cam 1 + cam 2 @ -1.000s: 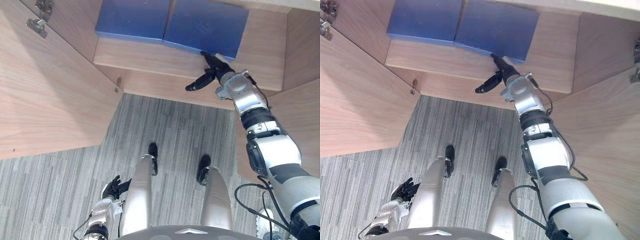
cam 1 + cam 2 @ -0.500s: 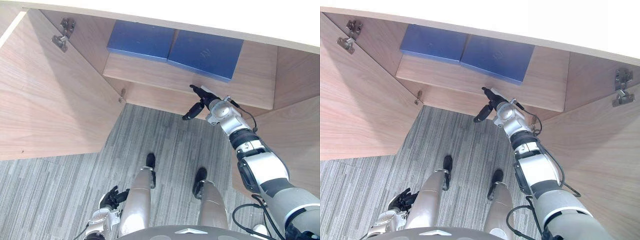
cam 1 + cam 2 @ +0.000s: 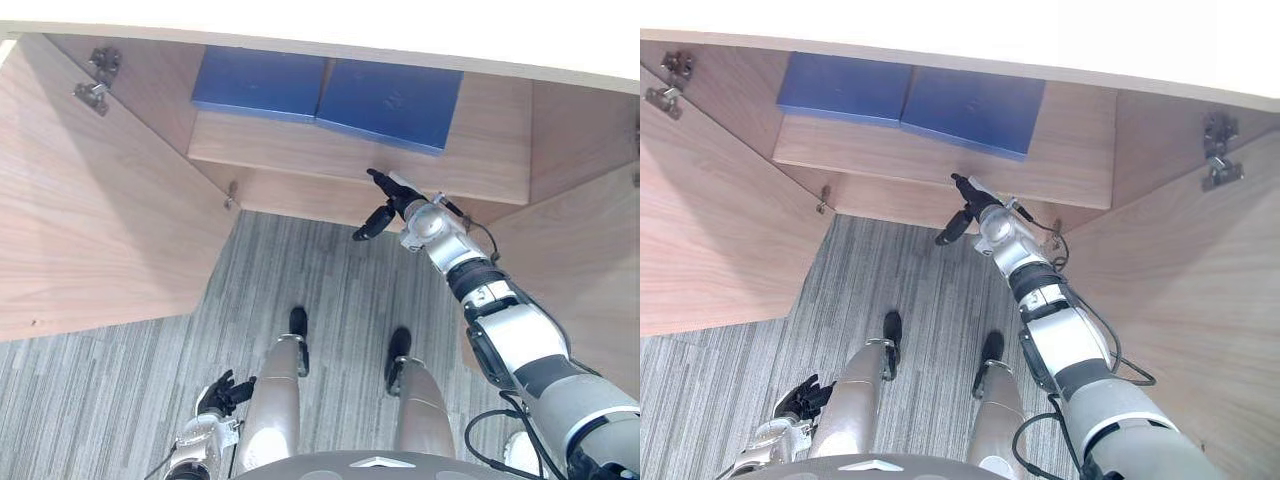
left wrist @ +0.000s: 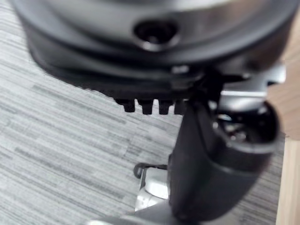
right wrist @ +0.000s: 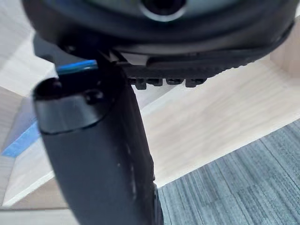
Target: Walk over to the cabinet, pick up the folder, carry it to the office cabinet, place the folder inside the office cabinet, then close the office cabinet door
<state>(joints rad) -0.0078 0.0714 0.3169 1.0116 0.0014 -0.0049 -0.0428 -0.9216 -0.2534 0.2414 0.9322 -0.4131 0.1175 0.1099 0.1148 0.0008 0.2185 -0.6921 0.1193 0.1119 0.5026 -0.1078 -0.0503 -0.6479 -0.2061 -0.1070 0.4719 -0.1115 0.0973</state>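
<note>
Right hand (image 3: 388, 203), fingers straight and empty, points centre frame at the cabinet shelf (image 3: 300, 150) edge below the right-hand blue folder (image 3: 388, 100); left hand (image 3: 222, 392), lower left, seems relaxed

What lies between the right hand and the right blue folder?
Only bare wooden shelf separates the right hand from the folder, as the left eye view shows.

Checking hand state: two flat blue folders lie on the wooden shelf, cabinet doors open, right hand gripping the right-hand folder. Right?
No. The right hand grips nothing: it is open by the front edge of the wooden shelf, clear of the right-hand flat blue folder, as the left eye view shows. The rest holds.
</note>
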